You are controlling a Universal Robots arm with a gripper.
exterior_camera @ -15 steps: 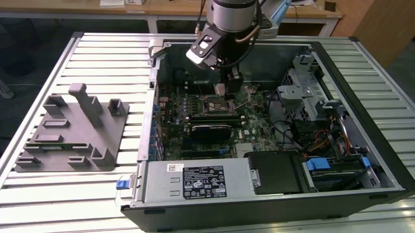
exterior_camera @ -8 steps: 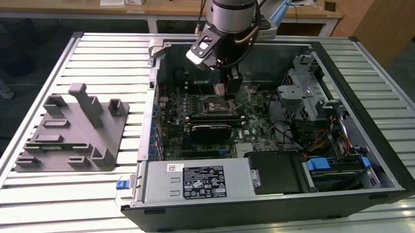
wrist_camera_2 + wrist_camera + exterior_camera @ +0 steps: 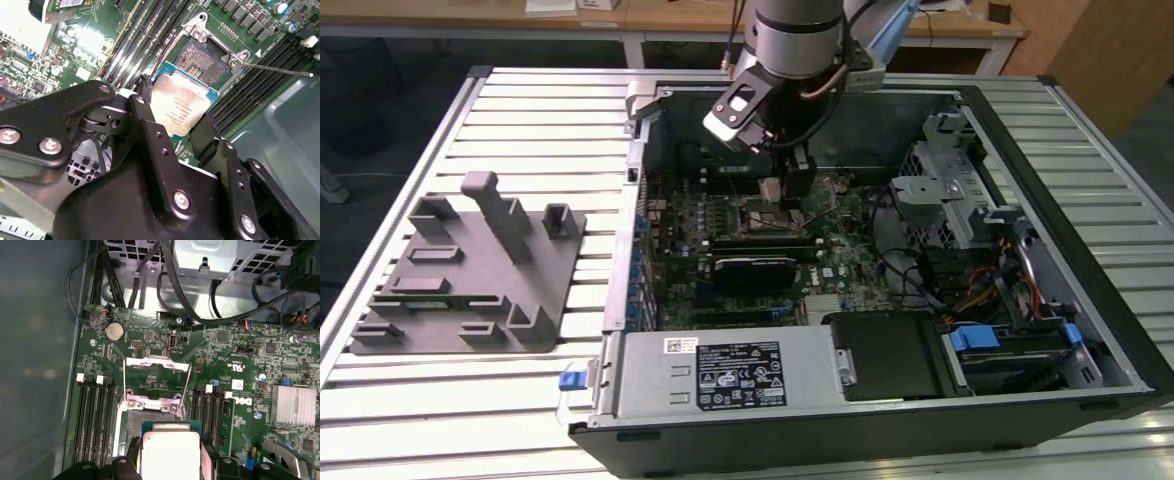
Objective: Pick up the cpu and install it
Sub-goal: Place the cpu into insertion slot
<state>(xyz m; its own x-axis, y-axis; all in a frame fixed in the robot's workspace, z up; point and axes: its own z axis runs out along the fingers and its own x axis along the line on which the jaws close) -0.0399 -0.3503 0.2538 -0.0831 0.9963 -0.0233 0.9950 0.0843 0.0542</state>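
Observation:
In both wrist views, my gripper (image 3: 175,120) (image 3: 170,462) is shut on the cpu (image 3: 182,107) (image 3: 170,450), a flat square chip with a silvery top and a thin green rim, held by two opposite edges between the black fingers (image 3: 145,112). The chip hangs just above and partly over the open socket (image 3: 200,57) (image 3: 135,422) on the green motherboard. The socket's metal load plate (image 3: 156,375) is flipped up. In the exterior view, the gripper (image 3: 774,190) reaches down inside the open computer case, over the socket (image 3: 767,218).
Memory slots (image 3: 92,415) flank the socket on both sides. Black cables (image 3: 190,295) and a drive cage (image 3: 947,195) crowd one side of the case. A power supply (image 3: 720,372) fills the case front. A grey fixture tray (image 3: 467,270) lies on the slatted table (image 3: 480,410) at the exterior view's left.

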